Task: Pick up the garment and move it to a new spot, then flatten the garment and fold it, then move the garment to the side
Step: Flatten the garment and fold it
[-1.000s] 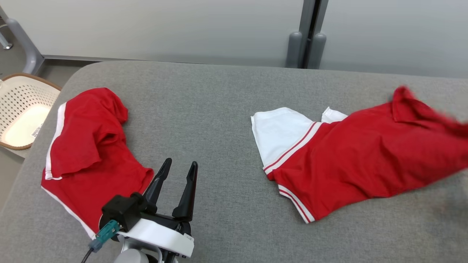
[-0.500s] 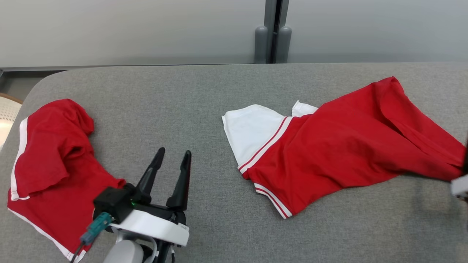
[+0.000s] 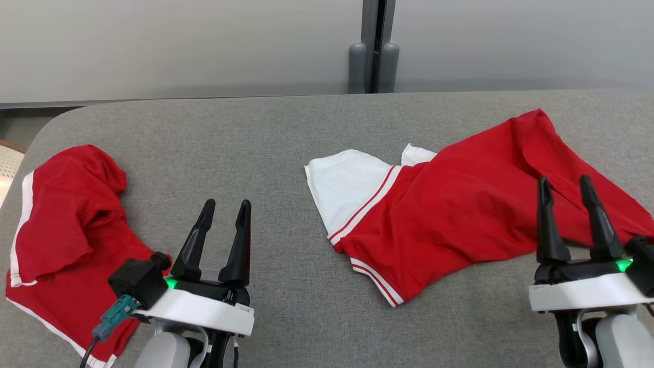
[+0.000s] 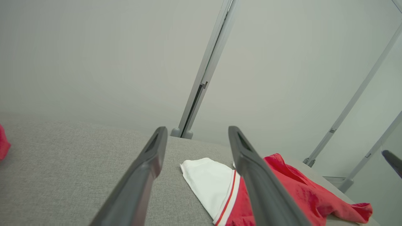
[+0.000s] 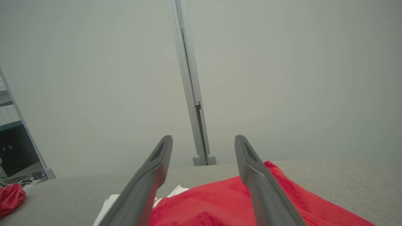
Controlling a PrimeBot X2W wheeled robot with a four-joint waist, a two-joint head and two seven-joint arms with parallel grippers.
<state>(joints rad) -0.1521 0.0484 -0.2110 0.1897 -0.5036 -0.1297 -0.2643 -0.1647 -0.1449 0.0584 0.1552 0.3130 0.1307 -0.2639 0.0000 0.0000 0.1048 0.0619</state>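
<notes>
red cloth with a white sleeve, the garment (image 3: 460, 214) now lies slack and sharply seen on the grey table (image 3: 255, 128), right of centre, its right end rumpled rather than spread. a second ago that end was a blur of motion at the view's right edge; half a second ago it had settled, with only a corner of a gripper showing there. the head camera has swung since, so the sideways shift of everything is no move of the cloth. the right gripper (image 3: 563, 179) is over the garment's right end, jaws apart with nothing between them. the left gripper (image 3: 227, 202) hovers over bare table, jaws likewise apart and empty, beside another red garment (image 3: 66, 220). by my reading the move to a new spot is done and flattening comes next.
</notes>
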